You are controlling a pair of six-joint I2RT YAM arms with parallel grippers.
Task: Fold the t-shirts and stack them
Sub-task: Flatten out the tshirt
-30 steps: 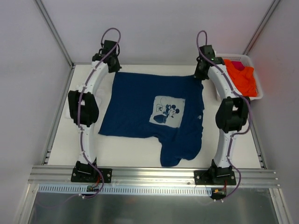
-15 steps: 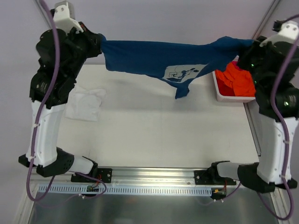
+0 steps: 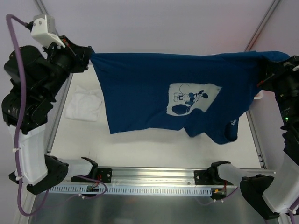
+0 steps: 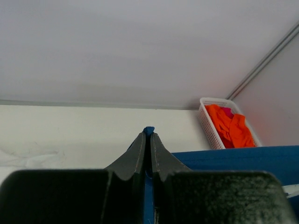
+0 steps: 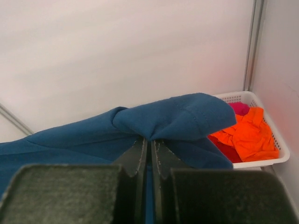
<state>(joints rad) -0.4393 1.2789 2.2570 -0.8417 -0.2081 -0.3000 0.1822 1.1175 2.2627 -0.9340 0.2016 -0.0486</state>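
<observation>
The navy t-shirt (image 3: 154, 93) with the pale mouse print (image 3: 189, 99) hangs spread out in the air above the table, print facing the top camera. My left gripper (image 3: 88, 53) is shut on its upper left corner, and a strip of navy cloth shows between the fingers in the left wrist view (image 4: 149, 134). My right gripper (image 3: 262, 71) is shut on the upper right corner, with cloth bunched over the fingertips in the right wrist view (image 5: 149, 140). The white t-shirt (image 3: 84, 103) lies folded on the table at the left.
A white basket (image 4: 210, 126) with orange and pink clothes stands at the table's back right corner; it also shows in the right wrist view (image 5: 261, 161). Metal frame posts (image 3: 261, 25) rise at the back corners. A metal rail (image 3: 154, 177) runs along the near edge.
The navy shirt lay flat on the table a second ago. Both grippers have lifted it by its far edge and pulled it up and apart, so it now hangs spread wide. The white shirt is uncovered.
</observation>
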